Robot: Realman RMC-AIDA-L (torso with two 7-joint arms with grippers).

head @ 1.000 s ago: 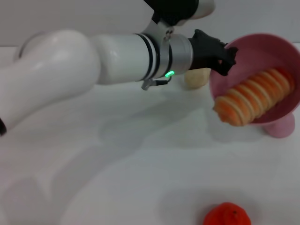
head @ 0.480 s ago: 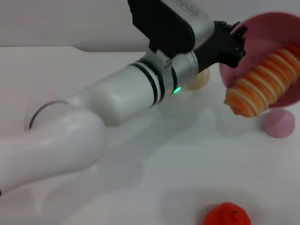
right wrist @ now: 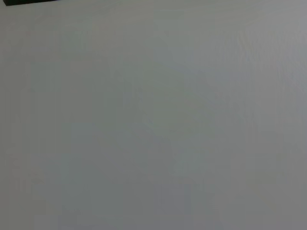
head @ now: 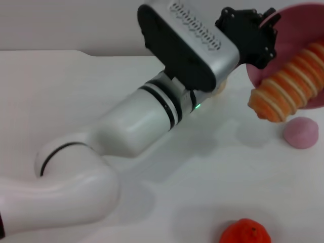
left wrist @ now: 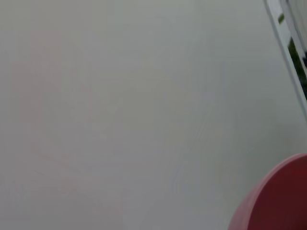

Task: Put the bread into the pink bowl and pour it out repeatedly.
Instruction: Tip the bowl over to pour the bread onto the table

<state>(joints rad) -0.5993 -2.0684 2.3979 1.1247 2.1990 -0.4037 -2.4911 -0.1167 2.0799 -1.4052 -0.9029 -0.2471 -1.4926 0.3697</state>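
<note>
1. At the upper right of the head view, the bread [head: 286, 86] lies aslant in the tilted pink bowl [head: 298, 30]. Its orange lower end already sticks out over the bowl's rim and hangs above the table [head: 101, 81].
2. The bowl is lifted off the table and tipped towards the camera, so that its opening looks down and to the left of the frame. The left wrist view shows only a pink curved edge at its lower right corner, which I take for the same bowl.
3. The left gripper [head: 263, 33] is clamped on the bowl's rim at the upper left side of the bowl; its black fingers are closed on that edge.
4. The step in hand seems to be the pouring out. To do it well, I think the wrist should tip the bowl more in a slow way, so the bread slides out and does not jump.
5. Under the bread's end and a little to the right lies a small pink lump [head: 302, 132]; the bread may land on it or roll against it. A beige lump [head: 221, 87] is half hidden behind the arm.
6. An orange fruit [head: 245, 232] sits at the bottom edge of the frame, well apart from the bowl.
7. The right gripper is not seen; its wrist view shows only a plain pale surface.
</note>
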